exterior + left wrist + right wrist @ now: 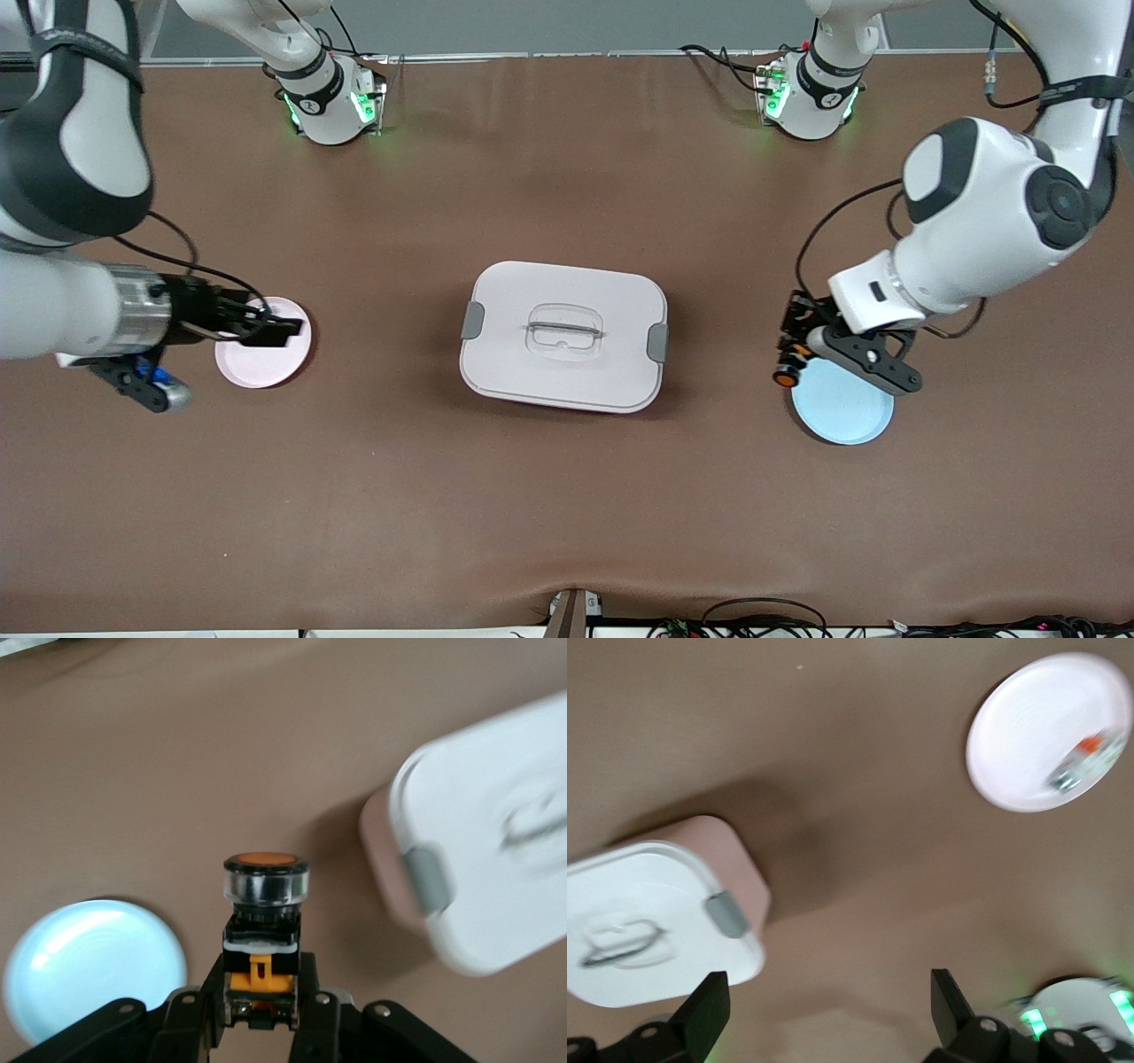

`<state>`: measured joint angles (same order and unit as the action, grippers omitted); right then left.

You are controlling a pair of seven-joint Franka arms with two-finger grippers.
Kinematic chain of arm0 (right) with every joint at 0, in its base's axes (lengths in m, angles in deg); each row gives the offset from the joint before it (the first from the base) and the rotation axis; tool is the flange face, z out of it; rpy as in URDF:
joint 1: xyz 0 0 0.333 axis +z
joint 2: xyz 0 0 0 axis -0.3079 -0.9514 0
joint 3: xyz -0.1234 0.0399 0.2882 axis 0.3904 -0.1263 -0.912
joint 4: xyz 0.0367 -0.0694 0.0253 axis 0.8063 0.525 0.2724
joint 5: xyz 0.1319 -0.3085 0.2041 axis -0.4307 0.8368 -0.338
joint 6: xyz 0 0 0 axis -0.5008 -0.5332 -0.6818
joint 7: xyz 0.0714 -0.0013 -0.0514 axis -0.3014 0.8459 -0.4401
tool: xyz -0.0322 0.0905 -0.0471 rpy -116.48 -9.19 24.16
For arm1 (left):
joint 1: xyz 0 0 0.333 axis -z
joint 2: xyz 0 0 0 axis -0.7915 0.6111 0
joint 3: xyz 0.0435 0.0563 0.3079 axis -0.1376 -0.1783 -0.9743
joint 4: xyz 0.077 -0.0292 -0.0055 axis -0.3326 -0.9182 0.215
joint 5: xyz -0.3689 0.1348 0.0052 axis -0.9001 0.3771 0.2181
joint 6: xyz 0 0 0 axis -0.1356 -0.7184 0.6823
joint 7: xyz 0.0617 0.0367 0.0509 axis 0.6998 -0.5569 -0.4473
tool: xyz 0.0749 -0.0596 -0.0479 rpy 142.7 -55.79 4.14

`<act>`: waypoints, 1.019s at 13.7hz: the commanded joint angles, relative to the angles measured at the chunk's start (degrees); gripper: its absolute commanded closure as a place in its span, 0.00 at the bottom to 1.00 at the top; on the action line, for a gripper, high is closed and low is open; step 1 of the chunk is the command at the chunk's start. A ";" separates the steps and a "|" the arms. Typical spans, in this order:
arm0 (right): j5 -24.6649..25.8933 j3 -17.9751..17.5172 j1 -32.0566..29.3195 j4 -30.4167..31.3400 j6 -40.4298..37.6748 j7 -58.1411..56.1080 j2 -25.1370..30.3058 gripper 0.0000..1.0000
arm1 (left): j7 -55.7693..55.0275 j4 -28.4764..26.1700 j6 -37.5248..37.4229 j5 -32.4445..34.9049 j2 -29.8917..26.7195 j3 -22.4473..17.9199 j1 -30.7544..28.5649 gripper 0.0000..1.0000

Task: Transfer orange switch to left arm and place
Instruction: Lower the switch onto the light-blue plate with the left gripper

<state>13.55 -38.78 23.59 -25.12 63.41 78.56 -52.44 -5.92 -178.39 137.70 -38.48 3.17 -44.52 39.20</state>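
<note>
The orange switch (785, 372) (264, 904), a small black cylinder with a round orange cap, is gripped by its base in my left gripper (795, 344) (262, 997). That gripper hangs over the rim of the pale blue plate (846, 412) (93, 966), on the side toward the box. The white box (563, 335) (487, 842) (647, 921), with grey clasps and a lid handle, stands mid-table between the two arms. My right gripper (285, 330) (828, 1001) is open and holds nothing. It hovers over the pink plate (257, 365) and points toward the box.
A small silver part with an orange mark (1079, 762) lies on the pink plate (1028, 735). Both arm bases (332, 102) (811, 93) stand along the table's edge farthest from the front camera. Brown table surface surrounds the box.
</note>
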 commanded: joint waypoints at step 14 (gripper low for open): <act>15.52 -1.15 -7.50 0.99 -1.52 -26.92 1.41 0.00 | 44.48 -7.66 14.82 24.78 11.40 0.60 -9.89 1.00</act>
<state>27.79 -38.84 17.53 -24.36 61.77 53.99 -51.59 33.85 -184.62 148.37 -15.69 12.89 -44.57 31.55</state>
